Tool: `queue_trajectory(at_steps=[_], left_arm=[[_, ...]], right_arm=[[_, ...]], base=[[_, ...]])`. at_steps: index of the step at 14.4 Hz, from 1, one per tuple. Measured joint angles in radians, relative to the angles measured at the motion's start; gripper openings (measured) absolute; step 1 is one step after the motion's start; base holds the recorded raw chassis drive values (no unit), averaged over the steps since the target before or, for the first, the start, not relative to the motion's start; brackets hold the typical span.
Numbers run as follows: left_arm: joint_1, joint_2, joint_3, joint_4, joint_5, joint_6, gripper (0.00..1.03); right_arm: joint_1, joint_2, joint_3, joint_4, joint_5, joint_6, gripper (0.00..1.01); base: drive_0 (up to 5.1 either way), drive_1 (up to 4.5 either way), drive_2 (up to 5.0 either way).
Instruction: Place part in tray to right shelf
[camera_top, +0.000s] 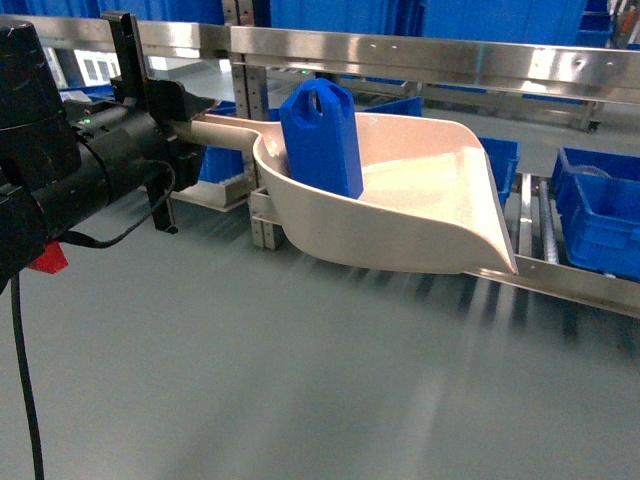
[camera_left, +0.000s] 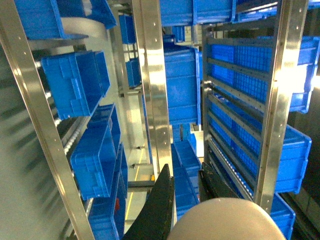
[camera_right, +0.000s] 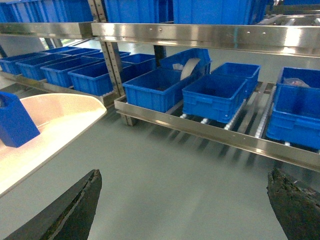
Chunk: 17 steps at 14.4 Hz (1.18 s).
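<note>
The cream-beige tray (camera_top: 430, 200) hangs in the air over the grey floor, its straight front edge pointing right toward the right shelf (camera_top: 580, 285). The small blue part (camera_top: 322, 140) stands upright inside it near the handle end. My left gripper (camera_top: 185, 120) is shut on the tray's long handle; in the left wrist view the gripper (camera_left: 187, 192) has its black fingers beside the beige handle (camera_left: 225, 220). In the right wrist view the part (camera_right: 15, 120) and the tray (camera_right: 60, 112) show at the left. My right gripper (camera_right: 184, 180) is open over bare floor with nothing between its fingers.
Large blue crates (camera_top: 600, 215) sit on the roller lanes of the right shelf. Its steel front rail (camera_right: 210, 130) runs low across the right wrist view, with several crates (camera_right: 215, 95) behind it. A steel upper rail (camera_top: 420, 55) crosses above the tray.
</note>
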Motion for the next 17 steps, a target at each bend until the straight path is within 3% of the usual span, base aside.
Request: queue_trajectory(at_steps=[17], left_arm=[[-0.002,0.000,0.000,0.002,0.003,0.000,0.12]], right_arm=[[0.000,0.000,0.000,0.000,0.000,0.000,0.98]], base=[[-1.6,-1.57,-1.6]])
